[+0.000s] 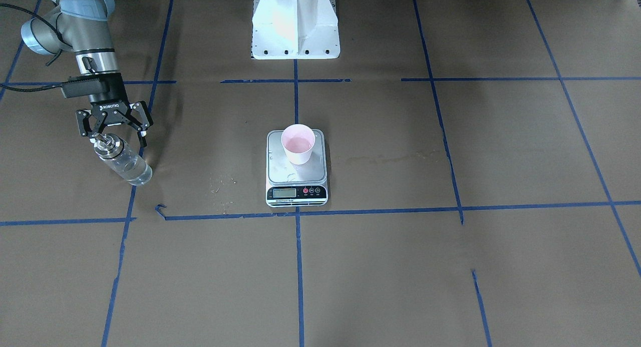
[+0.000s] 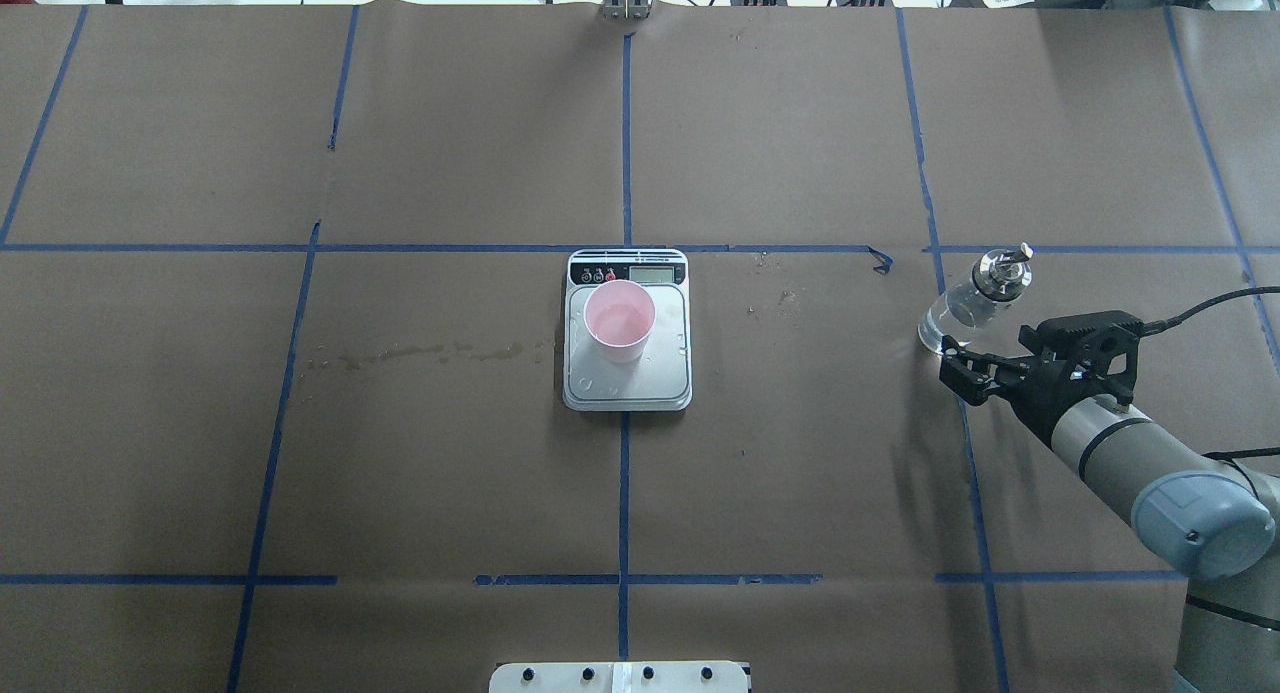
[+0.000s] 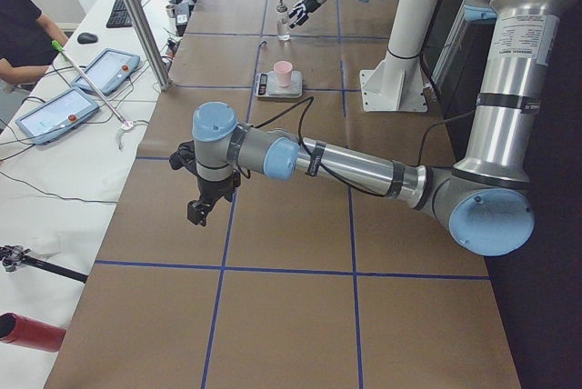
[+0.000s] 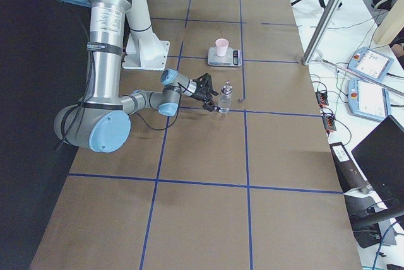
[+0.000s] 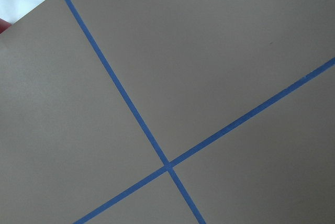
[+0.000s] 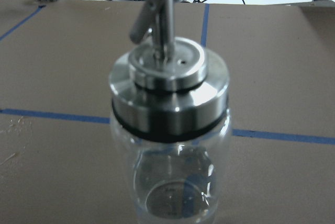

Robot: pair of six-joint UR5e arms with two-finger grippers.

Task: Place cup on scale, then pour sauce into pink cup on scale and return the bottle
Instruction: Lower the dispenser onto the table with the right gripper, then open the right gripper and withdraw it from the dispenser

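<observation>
The pink cup (image 1: 298, 144) stands upright on the scale (image 1: 281, 172) at the table's middle; both also show in the overhead view, the cup (image 2: 620, 319) on the scale (image 2: 662, 375). The clear glass bottle (image 1: 123, 160) with its silver pourer cap stands on the brown paper, apart from the scale, holding a little clear sauce at the bottom. My right gripper (image 1: 116, 134) is open just behind the bottle (image 2: 972, 295), fingers spread and not clamping it. The right wrist view shows the bottle (image 6: 170, 130) close up. My left gripper (image 3: 200, 212) shows only in the exterior left view; it is open.
The white robot pedestal (image 1: 295, 26) stands behind the scale. Blue tape lines grid the brown paper. A faint dried stain (image 2: 420, 353) runs left of the scale. A side table with tablets (image 3: 55, 112) and an operator lie beyond the table's edge.
</observation>
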